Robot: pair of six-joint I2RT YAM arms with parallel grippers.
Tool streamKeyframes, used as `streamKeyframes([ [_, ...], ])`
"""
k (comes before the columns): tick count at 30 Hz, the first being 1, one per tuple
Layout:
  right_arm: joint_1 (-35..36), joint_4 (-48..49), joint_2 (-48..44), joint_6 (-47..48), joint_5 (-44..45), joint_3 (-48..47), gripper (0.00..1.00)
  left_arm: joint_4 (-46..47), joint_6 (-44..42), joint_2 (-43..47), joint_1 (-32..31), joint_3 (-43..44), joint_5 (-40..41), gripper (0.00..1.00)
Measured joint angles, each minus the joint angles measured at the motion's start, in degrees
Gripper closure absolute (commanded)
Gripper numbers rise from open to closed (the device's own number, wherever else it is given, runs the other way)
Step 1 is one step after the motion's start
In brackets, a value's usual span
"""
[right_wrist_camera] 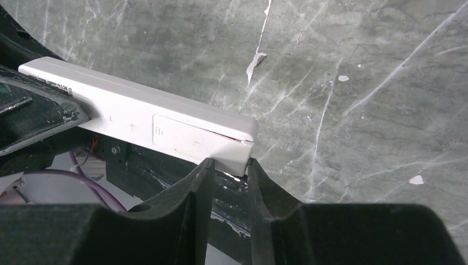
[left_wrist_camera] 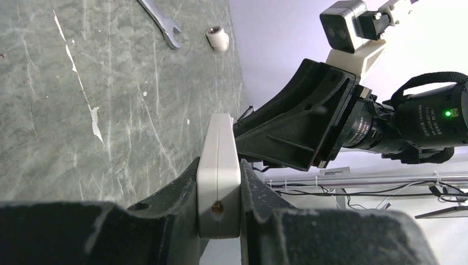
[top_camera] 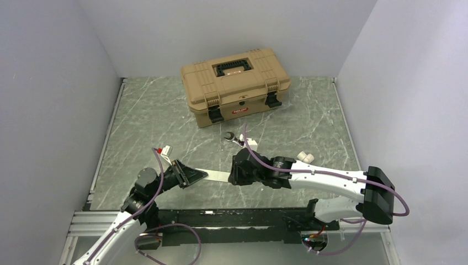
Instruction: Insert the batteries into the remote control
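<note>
The left gripper is clamping the remote control tightly at one end and is holding it raised over the marble table, between the two arms. The right gripper, with its jaws narrow, is pinching the other end, just beside the battery cover. I am judging that the step in hand is opening this cover. For this the right fingers should be pushing along the length of the bar, not twisting it, while the left is resisting. No batteries are showing in any view
</note>
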State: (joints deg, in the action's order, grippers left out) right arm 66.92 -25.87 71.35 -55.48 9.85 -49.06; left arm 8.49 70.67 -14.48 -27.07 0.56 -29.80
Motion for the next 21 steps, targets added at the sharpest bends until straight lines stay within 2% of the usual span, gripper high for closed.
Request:
streamKeyframes([
  [11,-0.09,0.26,0.28,0.92,-0.17,-0.17,0.70,0.20,-0.04,-0.24,0.15,0.00,0.15,1.00],
  [21,-0.09,0.57,0.20,0.85,-0.79,-0.17,0.63,0.15,-0.09,0.15,0.15,0.00,0.11,1.00],
])
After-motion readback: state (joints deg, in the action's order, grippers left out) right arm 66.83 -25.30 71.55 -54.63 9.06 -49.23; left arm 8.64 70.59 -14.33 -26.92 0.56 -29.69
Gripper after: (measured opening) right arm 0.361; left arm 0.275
